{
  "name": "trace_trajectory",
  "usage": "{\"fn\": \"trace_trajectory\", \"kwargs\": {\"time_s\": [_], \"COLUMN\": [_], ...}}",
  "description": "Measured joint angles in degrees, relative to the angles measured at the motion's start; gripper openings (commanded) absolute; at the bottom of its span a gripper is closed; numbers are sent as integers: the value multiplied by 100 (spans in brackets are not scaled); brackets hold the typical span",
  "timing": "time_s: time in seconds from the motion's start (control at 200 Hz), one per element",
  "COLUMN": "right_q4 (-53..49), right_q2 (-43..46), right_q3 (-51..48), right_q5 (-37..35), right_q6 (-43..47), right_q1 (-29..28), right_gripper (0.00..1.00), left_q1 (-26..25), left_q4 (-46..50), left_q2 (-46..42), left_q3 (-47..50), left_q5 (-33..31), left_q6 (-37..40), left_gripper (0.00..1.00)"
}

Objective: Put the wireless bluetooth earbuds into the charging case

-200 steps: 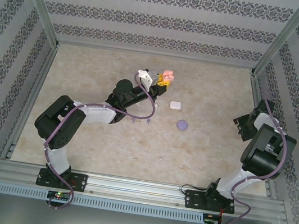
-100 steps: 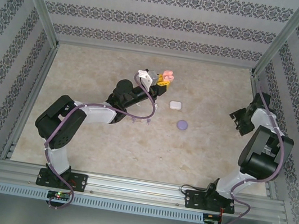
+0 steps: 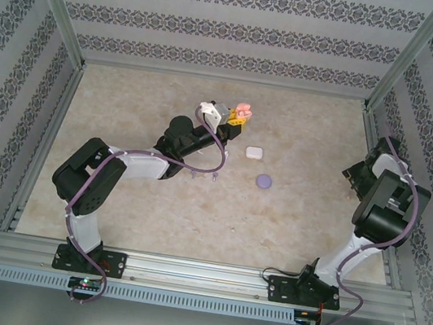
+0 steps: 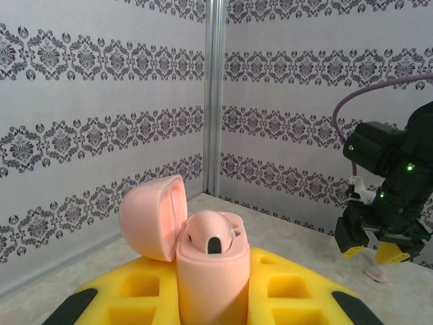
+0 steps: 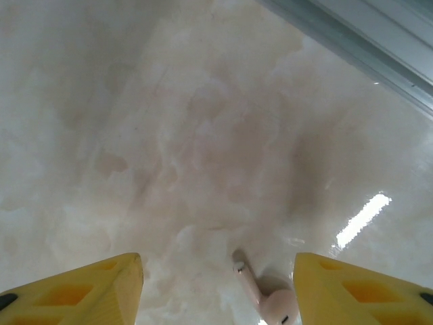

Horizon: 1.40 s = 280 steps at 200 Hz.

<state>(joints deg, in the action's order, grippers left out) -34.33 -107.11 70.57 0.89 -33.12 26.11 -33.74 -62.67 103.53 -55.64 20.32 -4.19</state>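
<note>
In the right wrist view, the right gripper [image 5: 216,267] hangs low over the table [image 5: 135,135], jaws spread and empty. The pink earbud [image 5: 265,299] lies between them, off toward 5 o'clock and nearer the right-hand finger. Its stem runs to 11 o'clock, its bulb to 5. This arm is plainly the nearer. Well apart, at about 10 o'clock in the top view, the left gripper [image 3: 239,115] is clenched on the pink case [image 3: 244,109], which gapes open.

pink case [image 4: 210,271], pink earbud [image 5: 268,299], damask walls [image 4: 101,135]
</note>
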Motion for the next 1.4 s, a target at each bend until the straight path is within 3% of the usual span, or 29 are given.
{"fn": "trace_trajectory", "kwargs": {"time_s": [0.635,1.009,1.399], "right_q4": [-44,-286,-404], "right_q2": [149,168,916], "right_q3": [-422,-455,-1379], "right_q5": [507,413,608], "right_q6": [7,57,7], "right_q1": [-570,-855,-1519], "right_gripper": [58,55,51], "left_q1": [0,0,-4], "left_q4": [0,-7,-35], "left_q2": [44,92,101], "left_q3": [-11,-79,-114], "left_q5": [0,2,17], "left_q6": [-87,-111,-177], "left_gripper": [0,0,0]}}
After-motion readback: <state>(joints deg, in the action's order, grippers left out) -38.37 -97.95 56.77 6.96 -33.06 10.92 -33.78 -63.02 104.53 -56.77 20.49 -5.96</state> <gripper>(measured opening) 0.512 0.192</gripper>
